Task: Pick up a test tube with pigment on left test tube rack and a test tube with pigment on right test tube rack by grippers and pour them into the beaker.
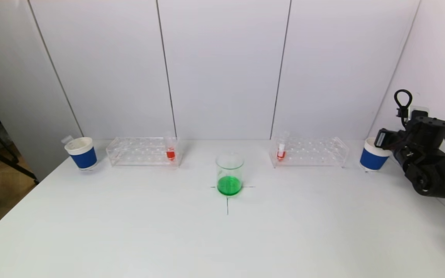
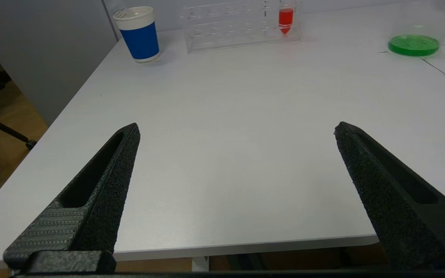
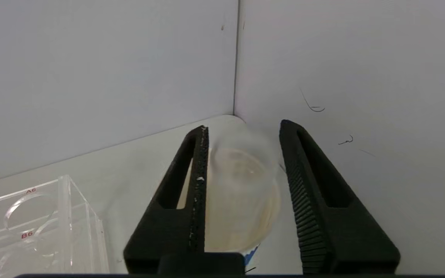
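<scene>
The beaker (image 1: 229, 173) holds green liquid and stands mid-table; it also shows in the left wrist view (image 2: 413, 38). The left rack (image 1: 141, 151) holds one tube of red pigment (image 1: 170, 150), also in the left wrist view (image 2: 286, 17). The right rack (image 1: 311, 151) holds one tube of red pigment (image 1: 281, 151). My right gripper (image 1: 379, 139) hovers over the right blue cup (image 1: 373, 158). Its fingers stand apart (image 3: 244, 126) around a blurred clear tube (image 3: 242, 154) above the cup, with a narrow gap on one side. My left gripper (image 2: 237, 126) is wide open and empty over the table's front edge, out of the head view.
A left blue cup (image 1: 82, 153) with a clear tube leaning in it stands left of the left rack. The right rack's end (image 3: 33, 216) lies beside my right gripper. White walls close the back and right. A black cross is marked under the beaker.
</scene>
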Tool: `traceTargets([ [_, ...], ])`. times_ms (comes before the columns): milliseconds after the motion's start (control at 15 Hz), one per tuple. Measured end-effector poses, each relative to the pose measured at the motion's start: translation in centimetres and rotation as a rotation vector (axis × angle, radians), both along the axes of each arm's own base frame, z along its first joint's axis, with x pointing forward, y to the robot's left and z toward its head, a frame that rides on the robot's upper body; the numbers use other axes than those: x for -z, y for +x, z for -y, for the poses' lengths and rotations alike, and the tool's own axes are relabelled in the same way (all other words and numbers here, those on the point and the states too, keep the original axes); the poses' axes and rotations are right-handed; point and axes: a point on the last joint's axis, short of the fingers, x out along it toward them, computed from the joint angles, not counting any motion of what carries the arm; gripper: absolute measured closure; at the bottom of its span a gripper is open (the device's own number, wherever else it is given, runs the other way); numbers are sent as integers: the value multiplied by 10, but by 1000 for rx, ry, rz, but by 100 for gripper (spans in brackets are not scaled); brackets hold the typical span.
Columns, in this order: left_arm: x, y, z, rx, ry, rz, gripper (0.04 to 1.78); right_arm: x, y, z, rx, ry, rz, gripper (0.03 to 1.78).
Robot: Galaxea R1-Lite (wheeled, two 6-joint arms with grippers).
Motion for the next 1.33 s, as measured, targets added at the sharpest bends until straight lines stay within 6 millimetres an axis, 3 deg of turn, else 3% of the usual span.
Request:
traceTargets([
  [267, 0, 0, 0, 0, 0, 0, 6, 0, 0, 0, -2, 0, 0, 39],
  [467, 0, 0, 0, 0, 0, 0, 6, -1, 0, 0, -2, 0, 2, 11],
  [600, 0, 0, 0, 0, 0, 0, 6, -2, -1, -1, -3, -1, 5, 4],
  [1333, 0, 0, 0, 0, 0, 0, 6, -23, -7, -3, -7, -29, 36, 4],
])
